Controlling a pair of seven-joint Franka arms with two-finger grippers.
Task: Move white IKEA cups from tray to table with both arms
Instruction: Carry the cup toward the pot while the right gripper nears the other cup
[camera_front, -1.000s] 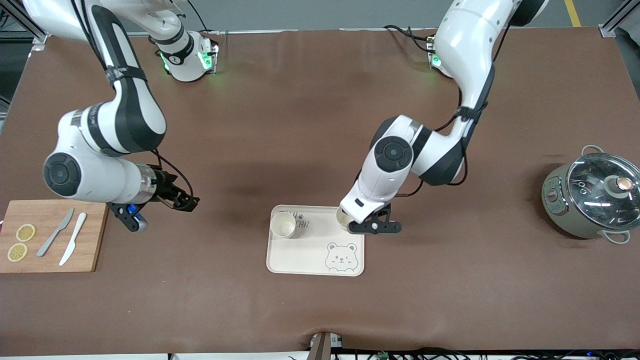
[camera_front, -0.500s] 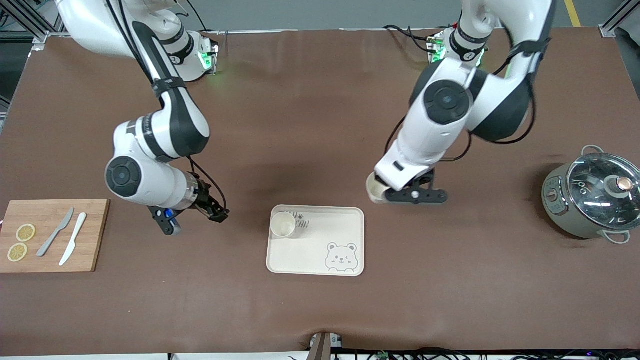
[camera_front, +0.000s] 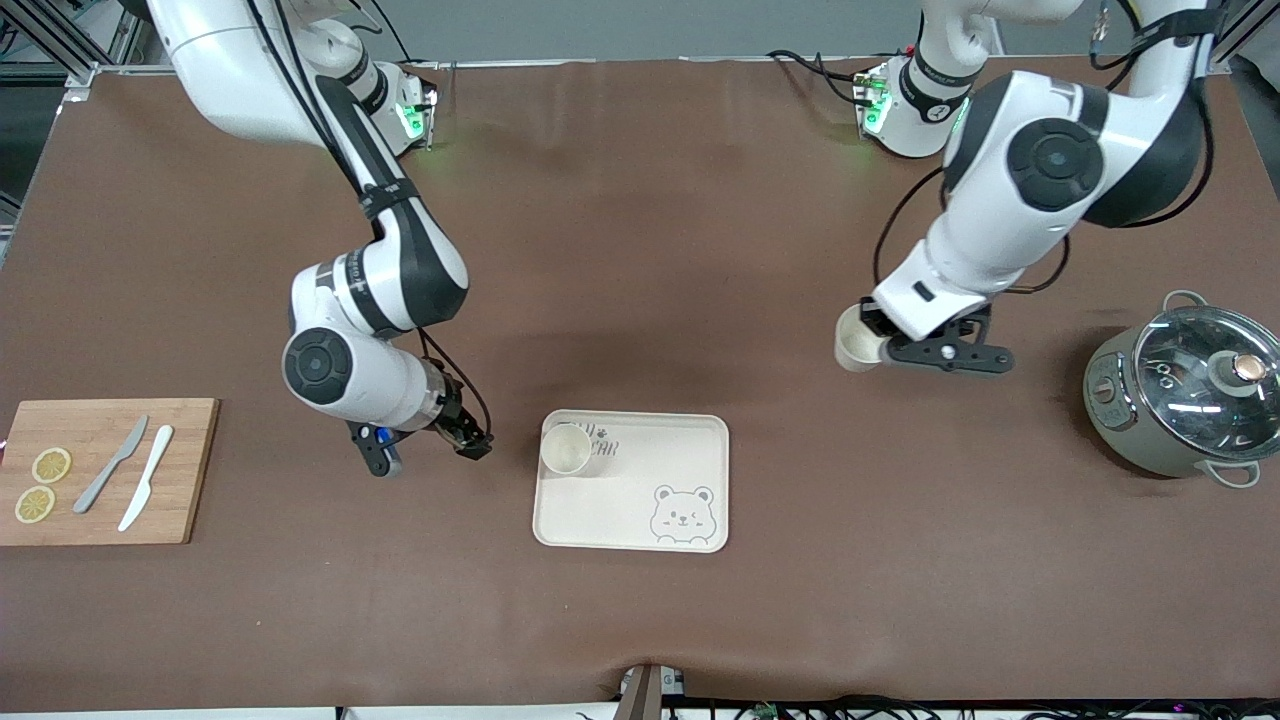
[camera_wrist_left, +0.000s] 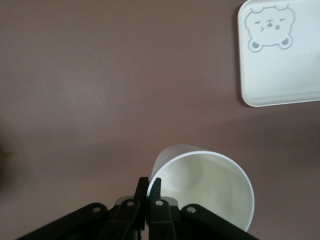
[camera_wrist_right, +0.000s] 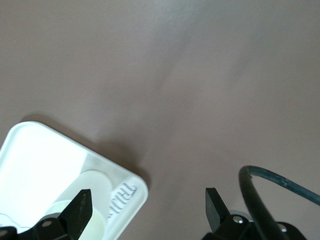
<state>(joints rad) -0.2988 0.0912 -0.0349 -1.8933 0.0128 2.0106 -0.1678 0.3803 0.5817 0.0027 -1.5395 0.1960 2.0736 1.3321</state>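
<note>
One white IKEA cup (camera_front: 566, 448) stands upright in a corner of the cream bear tray (camera_front: 640, 520). My right gripper (camera_front: 470, 443) is open and empty, well above the table beside that corner of the tray. In the right wrist view the cup (camera_wrist_right: 100, 187) and the tray (camera_wrist_right: 45, 155) lie by one fingertip of my open right gripper (camera_wrist_right: 147, 200). My left gripper (camera_front: 880, 346) is shut on the rim of the second cup (camera_front: 856, 348) and holds it tilted over bare table between the tray and the pot. In the left wrist view the left gripper (camera_wrist_left: 149, 186) pinches the cup (camera_wrist_left: 210, 185).
A wooden cutting board (camera_front: 185, 470) with two lemon slices (camera_front: 42, 485) and two knives (camera_front: 128, 478) lies at the right arm's end of the table. A grey pot with a glass lid (camera_front: 1185, 395) stands at the left arm's end.
My left arm has lifted its cup off the tray and carried it toward the pot. My right arm has moved from the cutting board to the tray's corner.
</note>
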